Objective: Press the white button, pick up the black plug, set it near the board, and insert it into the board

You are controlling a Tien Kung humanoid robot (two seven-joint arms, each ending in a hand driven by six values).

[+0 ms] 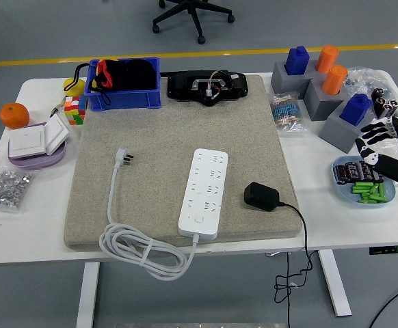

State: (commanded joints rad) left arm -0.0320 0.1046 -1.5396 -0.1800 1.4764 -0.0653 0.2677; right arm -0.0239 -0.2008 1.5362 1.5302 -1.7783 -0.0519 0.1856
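Note:
A white power strip board (204,192) lies lengthwise on the beige mat (158,137), its white button (197,220) at the near end. Its white cord (141,251) coils off the mat's front edge and ends in a white plug (124,158). The black plug (261,196) rests on the mat just right of the board, and its black cable (300,253) drops over the table's front edge. My right hand (385,154) hovers at the far right over a blue bowl (342,183), fingers relaxed and holding nothing, well right of the plug.
Along the back stand a blue bin (124,92) with black cloth, a black device (206,86), and grey blocks (319,92) holding blue and orange cylinders. To the left lie an orange (14,115), a colour cube (74,109), a wall switch (36,140) and a bag of nuts (6,187).

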